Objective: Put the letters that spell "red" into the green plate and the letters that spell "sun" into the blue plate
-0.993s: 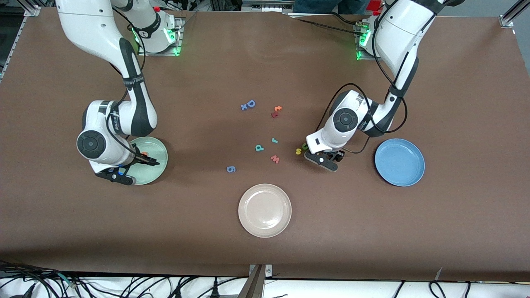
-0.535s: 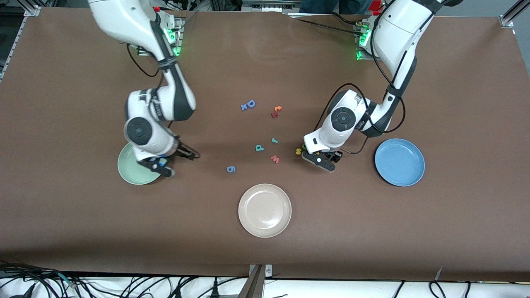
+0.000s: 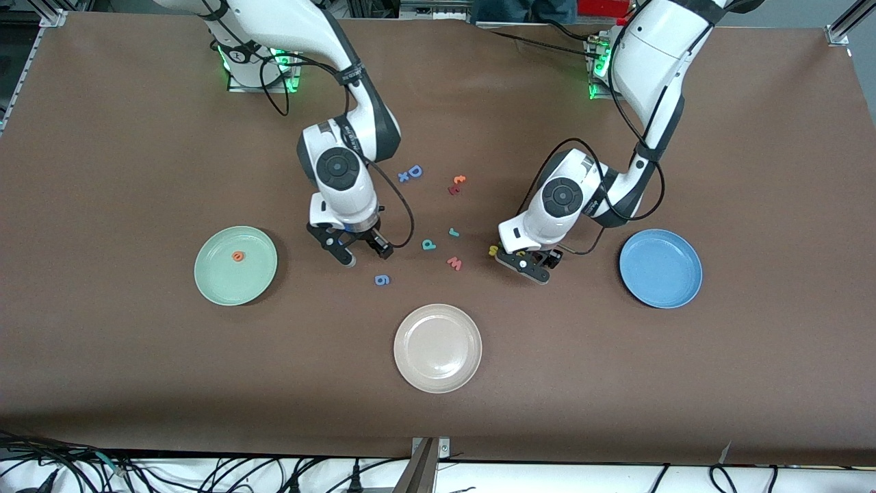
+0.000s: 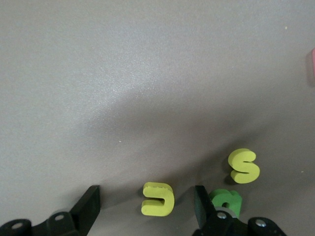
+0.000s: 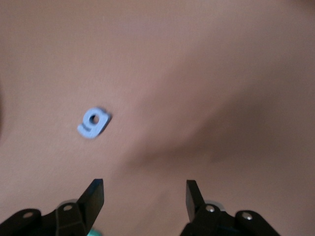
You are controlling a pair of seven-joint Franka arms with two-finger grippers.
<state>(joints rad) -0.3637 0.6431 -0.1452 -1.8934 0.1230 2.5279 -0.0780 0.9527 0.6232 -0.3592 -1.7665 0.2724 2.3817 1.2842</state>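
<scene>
The green plate (image 3: 217, 279) holds the orange "e" (image 3: 237, 257). The teal "d" (image 3: 429, 244) and the small teal "r" (image 3: 453, 232) lie on the table mid-way between the arms. My right gripper (image 3: 366, 255) (image 5: 143, 196) hangs open and empty over bare table between the green plate and the "d". My left gripper (image 3: 525, 264) (image 4: 145, 206) is open and low, and the yellow "n" (image 4: 158, 199) lies between its fingers. The yellow "s" (image 4: 243, 165) (image 3: 493, 250) and the green "u" (image 4: 226, 200) lie just beside it. The blue plate (image 3: 660, 268) holds nothing.
A beige plate (image 3: 437, 348) sits nearer the front camera. A blue "9" (image 3: 382, 279) (image 5: 93, 123) lies close to my right gripper, and a red "w" (image 3: 455, 263) near the "d". A blue "D" (image 3: 415, 171) and an orange "t" (image 3: 458, 180) lie farther back.
My right arm swung away from the green plate, leaving the orange "e" in it, and now hangs near the "d". My left gripper shifted slightly over the yellow letters.
</scene>
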